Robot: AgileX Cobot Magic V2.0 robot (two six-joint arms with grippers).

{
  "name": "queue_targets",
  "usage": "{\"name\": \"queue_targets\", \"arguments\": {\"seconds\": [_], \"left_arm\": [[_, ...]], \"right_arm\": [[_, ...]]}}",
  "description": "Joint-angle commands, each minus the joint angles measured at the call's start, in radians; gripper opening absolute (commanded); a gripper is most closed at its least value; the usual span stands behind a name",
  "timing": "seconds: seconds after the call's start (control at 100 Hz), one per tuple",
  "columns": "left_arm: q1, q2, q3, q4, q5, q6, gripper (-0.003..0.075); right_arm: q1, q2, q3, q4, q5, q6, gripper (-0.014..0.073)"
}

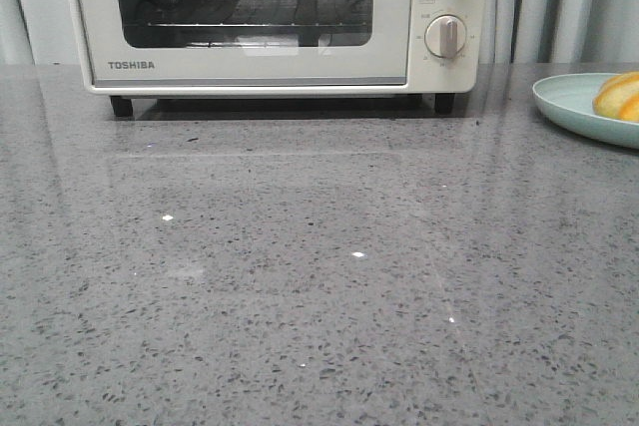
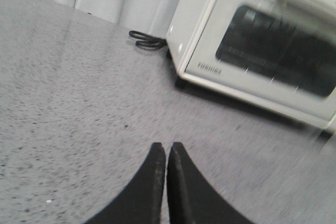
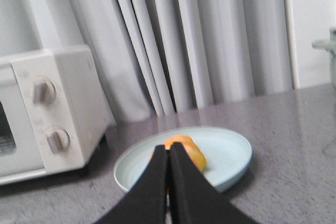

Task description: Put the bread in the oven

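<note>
The cream-white TOSHIBA oven (image 1: 250, 67) stands at the back of the table, its dark glass door closed. It also shows in the left wrist view (image 2: 262, 51) and the right wrist view (image 3: 52, 108). The bread (image 1: 619, 95), golden-orange, lies on a pale blue plate (image 1: 569, 97) at the far right. In the right wrist view the bread (image 3: 194, 153) sits on the plate (image 3: 231, 156) just beyond my right gripper (image 3: 168, 148), which is shut and empty. My left gripper (image 2: 166, 145) is shut and empty above bare counter, left of the oven. Neither gripper shows in the front view.
A black power cord (image 2: 147, 40) lies by the oven's left side. Grey curtains (image 3: 199, 40) hang behind the table. The grey speckled counter (image 1: 300, 286) stretches in front of the oven. A pale object (image 3: 328, 45) stands at the far right edge.
</note>
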Motion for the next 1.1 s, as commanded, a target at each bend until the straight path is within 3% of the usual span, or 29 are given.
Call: {"name": "queue_targets", "arguments": {"seconds": [0.0,0.16,0.2,0.3,0.45,0.56,0.69,0.84,1.09], "left_arm": [[0.004,-0.027,0.02,-0.145,-0.13,-0.002,-0.0022],[0.004,-0.027,0.017,-0.438,-0.208,-0.002,-0.0021],[0.001,-0.027,0.007,-0.452,-0.2,-0.002,-0.0021],[-0.011,-0.017,-0.078,-0.32,-0.101,0.033,-0.0022],[-0.035,0.096,-0.277,-0.102,0.044,0.183,-0.0021],[-0.048,0.25,-0.416,-0.092,0.102,0.306,-0.0021],[-0.064,0.488,-0.579,-0.092,0.183,0.391,-0.0021],[-0.111,0.716,-0.742,-0.094,0.192,0.496,-0.0021],[-0.318,0.996,-0.993,-0.094,0.185,0.624,-0.0021]], "right_arm": [[-0.005,-0.02,0.021,0.031,-0.054,-0.011,-0.0053],[-0.005,-0.02,0.019,0.237,0.036,-0.011,-0.0053],[-0.005,-0.02,0.011,0.296,0.032,-0.011,-0.0053],[-0.005,-0.02,-0.046,0.329,0.044,-0.011,-0.0053],[-0.002,0.004,-0.179,0.307,0.189,-0.011,-0.0053],[0.023,0.075,-0.286,0.276,0.333,-0.041,-0.0053],[0.07,0.19,-0.387,0.267,0.46,-0.197,-0.0053],[0.096,0.284,-0.457,0.267,0.477,-0.234,-0.0053],[0.101,0.307,-0.465,0.267,0.516,-0.234,-0.0053]]}}
